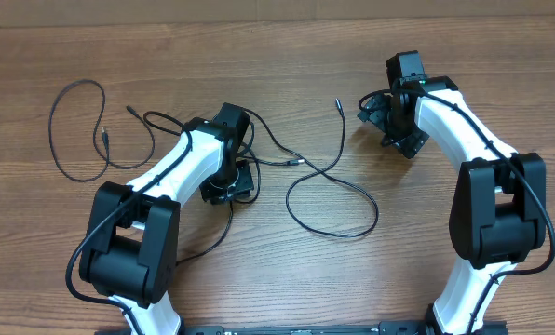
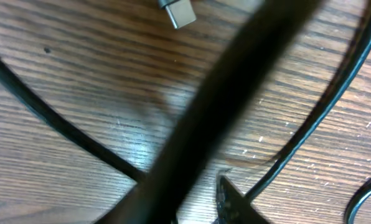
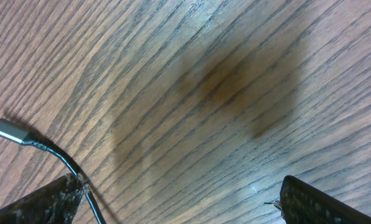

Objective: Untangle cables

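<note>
The cables [image 1: 333,177] loop across the bench [image 1: 277,279]. The left gripper [image 1: 229,186] hangs over them at 9 o'clock, and I cannot tell if it's shut. The right gripper [image 1: 378,119], at 2 o'clock, is wide apart and empty. Pinching two cords at once might tighten the tangle.

Wood-grain table [image 1: 287,56], black-jacketed cables [image 1: 340,135], plastic-clad arms.

From my seat the table reads as brown wood-look board with fine streaked grain, mostly matt, with a soft sheen in the wrist views. The cables wear a smooth black plastic or rubber jacket, faintly glossy. In the left wrist view a plug [image 2: 178,12] at 12 o'clock is bare silvery metal. A plug end [image 3: 4,129] at 9 o'clock in the right wrist view looks the same. The left arm [image 1: 170,163] and right arm [image 1: 459,121] have smooth, glossy white shells and matt black housings. On the right gripper [image 3: 179,186], the fingers [image 3: 325,200] look coarse, grainy and black.
</note>
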Action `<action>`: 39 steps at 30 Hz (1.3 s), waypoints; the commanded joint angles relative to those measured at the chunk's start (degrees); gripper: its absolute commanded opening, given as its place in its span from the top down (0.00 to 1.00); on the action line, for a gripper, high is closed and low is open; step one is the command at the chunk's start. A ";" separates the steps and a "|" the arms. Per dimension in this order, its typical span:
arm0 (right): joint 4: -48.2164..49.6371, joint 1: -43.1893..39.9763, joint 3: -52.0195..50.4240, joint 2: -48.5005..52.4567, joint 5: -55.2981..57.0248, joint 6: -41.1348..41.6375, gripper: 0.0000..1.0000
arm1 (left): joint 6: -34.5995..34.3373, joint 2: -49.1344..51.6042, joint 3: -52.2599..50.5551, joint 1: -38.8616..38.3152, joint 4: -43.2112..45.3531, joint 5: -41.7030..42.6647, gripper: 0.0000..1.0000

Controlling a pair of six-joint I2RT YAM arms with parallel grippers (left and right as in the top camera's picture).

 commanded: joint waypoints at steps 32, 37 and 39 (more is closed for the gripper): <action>0.20 0.04 0.31 0.07 0.76 -0.22 0.00 | 0.37 -27.98 3.34 8.90 7.10 -39.52 0.96; 0.17 0.04 0.31 0.07 0.76 -0.22 0.00 | -2.54 -27.12 3.34 15.69 11.17 -39.69 0.96; 0.20 0.04 0.31 0.07 0.76 -0.22 0.00 | -2.60 -26.40 3.34 17.79 13.31 -39.65 0.96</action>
